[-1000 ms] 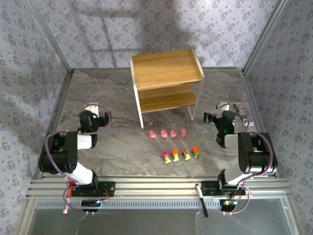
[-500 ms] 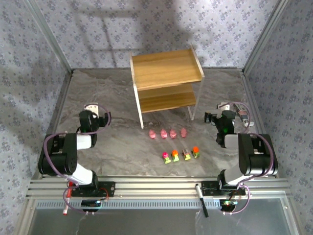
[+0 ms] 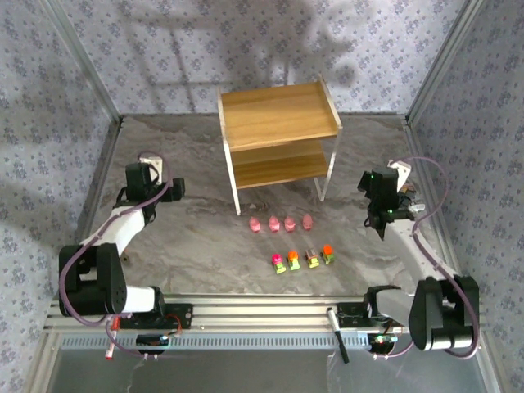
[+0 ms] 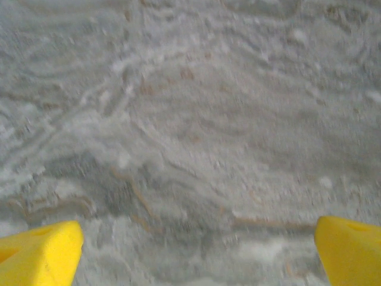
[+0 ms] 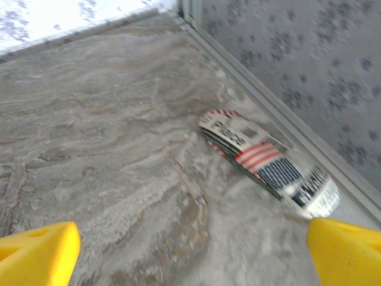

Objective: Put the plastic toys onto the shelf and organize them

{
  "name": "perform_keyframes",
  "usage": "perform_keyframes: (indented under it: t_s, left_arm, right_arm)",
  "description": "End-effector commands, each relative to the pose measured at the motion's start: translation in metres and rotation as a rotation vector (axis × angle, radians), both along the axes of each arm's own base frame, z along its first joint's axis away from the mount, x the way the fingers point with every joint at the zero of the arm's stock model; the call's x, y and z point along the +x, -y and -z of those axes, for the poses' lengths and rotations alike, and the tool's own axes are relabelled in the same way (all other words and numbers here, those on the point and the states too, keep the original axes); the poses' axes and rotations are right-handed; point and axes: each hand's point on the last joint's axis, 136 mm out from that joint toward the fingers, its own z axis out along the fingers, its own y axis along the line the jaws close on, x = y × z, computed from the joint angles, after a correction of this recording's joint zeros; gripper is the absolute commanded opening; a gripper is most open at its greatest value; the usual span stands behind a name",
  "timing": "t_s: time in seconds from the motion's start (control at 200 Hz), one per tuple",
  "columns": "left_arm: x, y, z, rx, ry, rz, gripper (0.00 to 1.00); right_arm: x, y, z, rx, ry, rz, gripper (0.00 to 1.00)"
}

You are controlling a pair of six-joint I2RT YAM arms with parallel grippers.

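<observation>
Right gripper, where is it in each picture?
Top view: the right gripper hangs at the right side, right of the shelf.
Right wrist view: its yellow fingertips sit in both bottom corners, wide apart.
Left wrist view: the left gripper shows instead.
Shared landmark: the grey marble table, under both grippers.

Robotics lab test cell: L arm (image 3: 119, 228) & R arm (image 3: 413, 246) are sitting bolted to an aluminium rail (image 3: 262, 313) at the near edge of a marble-look worktop (image 3: 188, 237), w/ floral-papered panels (image 3: 49, 106) and bare metal corner posts (image 3: 444, 61) boxing the whole rig in.
</observation>
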Motion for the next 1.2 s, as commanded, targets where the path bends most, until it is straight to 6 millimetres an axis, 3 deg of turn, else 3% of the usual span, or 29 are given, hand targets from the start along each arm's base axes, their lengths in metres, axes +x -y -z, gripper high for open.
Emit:
perform_keyframes:
  t_s: [0.0, 0.145, 0.29, 0.385, 0.515, 0.635, 0.799, 0.939, 1.194]
  left_arm:
    - [-0.026, 0.008, 0.0, -0.033, -0.119, 0.036, 0.99]
    - [-0.04, 0.014, -0.009, -0.045, -0.177, 0.064, 1.0]
    - [-0.06, 0.031, -0.016, -0.051, -0.226, 0.19, 1.0]
    - [-0.081, 0.054, -0.014, -0.089, -0.236, 0.357, 0.96]
    - [-0.107, 0.081, -0.015, -0.121, -0.223, 0.522, 0.96]
    - [-0.117, 0.096, -0.019, -0.13, -0.2, 0.59, 0.96]
    - [-0.124, 0.107, -0.008, -0.096, -0.215, 0.637, 0.93]
    - [-0.126, 0.11, 0.004, -0.077, -0.227, 0.648, 0.93]
    - [-0.13, 0.116, 0.012, -0.066, -0.246, 0.665, 0.93]
  right_arm:
    - [-0.047, 0.011, -0.001, 0.046, -0.099, 0.16, 1.0]
    - [-0.082, -0.007, -0.017, 0.1, -0.068, 0.165, 1.0]
    - [-0.105, -0.042, -0.027, 0.11, -0.048, 0.041, 1.0]
    - [-0.114, -0.058, -0.034, 0.072, -0.066, -0.033, 1.0]
    - [-0.122, -0.09, -0.028, 0.097, -0.084, -0.156, 0.97]
    - [-0.129, -0.121, -0.025, 0.079, -0.082, -0.279, 0.94]
    - [-0.141, -0.159, -0.024, -0.001, -0.095, -0.461, 0.93]
    - [-0.153, -0.172, -0.023, -0.041, -0.089, -0.526, 0.91]
    - [-0.166, -0.174, -0.007, -0.069, -0.1, -0.558, 0.87]
